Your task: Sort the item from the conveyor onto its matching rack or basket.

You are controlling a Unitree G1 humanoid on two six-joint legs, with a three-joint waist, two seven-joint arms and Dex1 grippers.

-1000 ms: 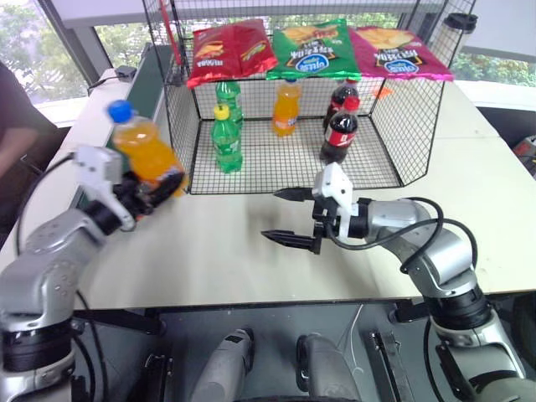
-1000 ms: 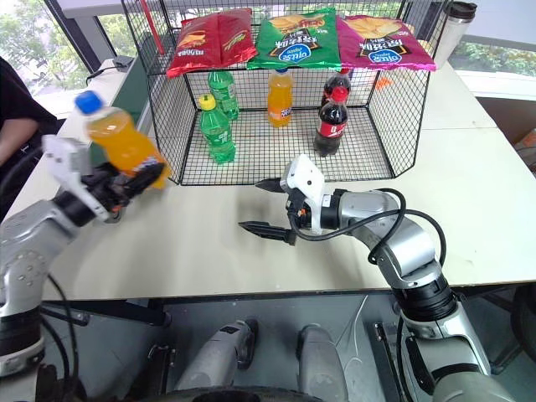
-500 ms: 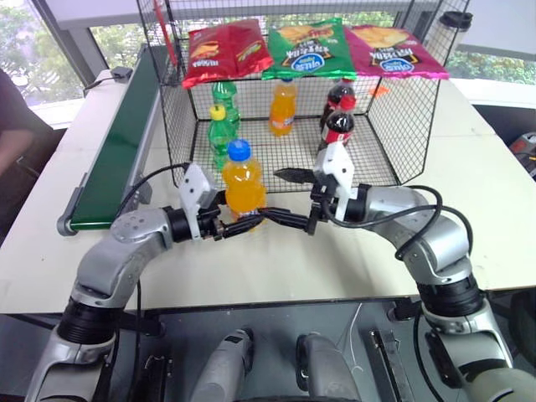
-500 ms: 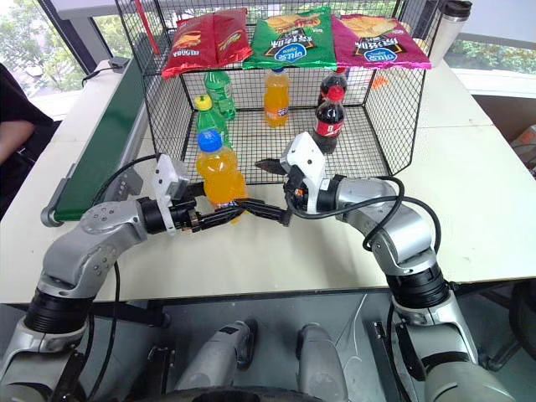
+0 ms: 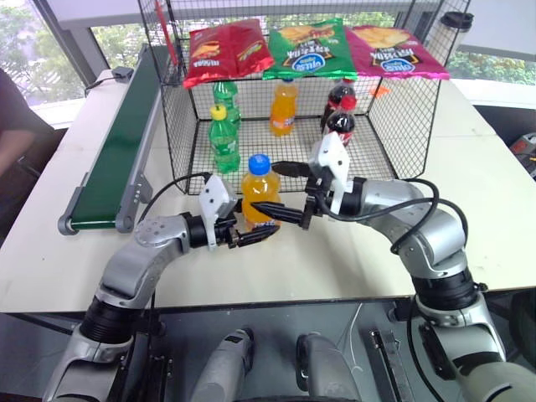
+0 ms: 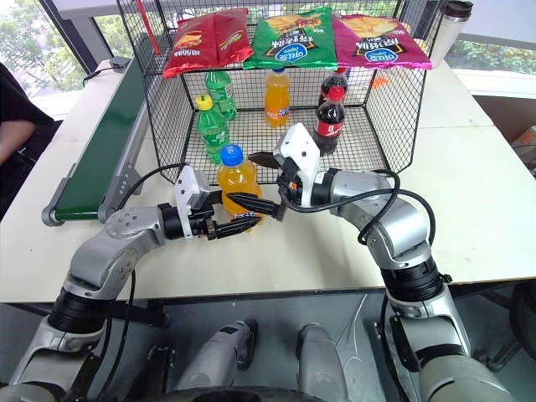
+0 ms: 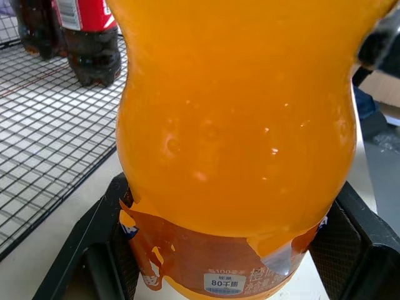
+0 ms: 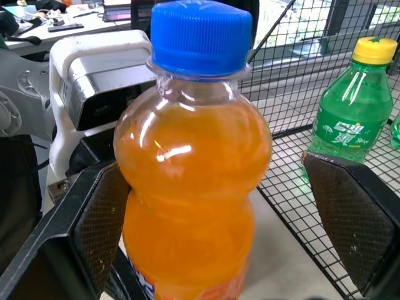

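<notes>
Head views: the orange soda bottle (image 5: 260, 191) stands upright in front of the black wire cage (image 5: 180, 126), just outside its open front and well clear of the conveyor (image 5: 117, 159), which runs along the cage's left side. The left gripper (image 5: 251, 234) has its jaws clamped on the bottle's lower body at the label. The right gripper (image 5: 285, 191) comes in from the opposite side with jaws spread wide, one finger behind the bottle toward the cage and one in front, bracketing its upper body. Whether the bottle's base rests on the counter (image 5: 352, 260) cannot be told.

Left wrist view: the bottle's orange body sits between the two black jaws, gripped at the torn label; the cage's grid floor (image 7: 44, 156) and dark cola bottles (image 7: 87, 37) lie beyond.

Right wrist view: the blue cap (image 8: 200, 36) and upper body sit between the open pads (image 8: 106, 219), which do not appear to touch it. A green bottle (image 8: 350, 119) stands inside the cage behind.

Assessment: the step in hand looks like a transfer from left to right, ahead of placement in the lower compartment. The next move calls for the right jaws to close squarely on the bottle before the left lets go.
</notes>
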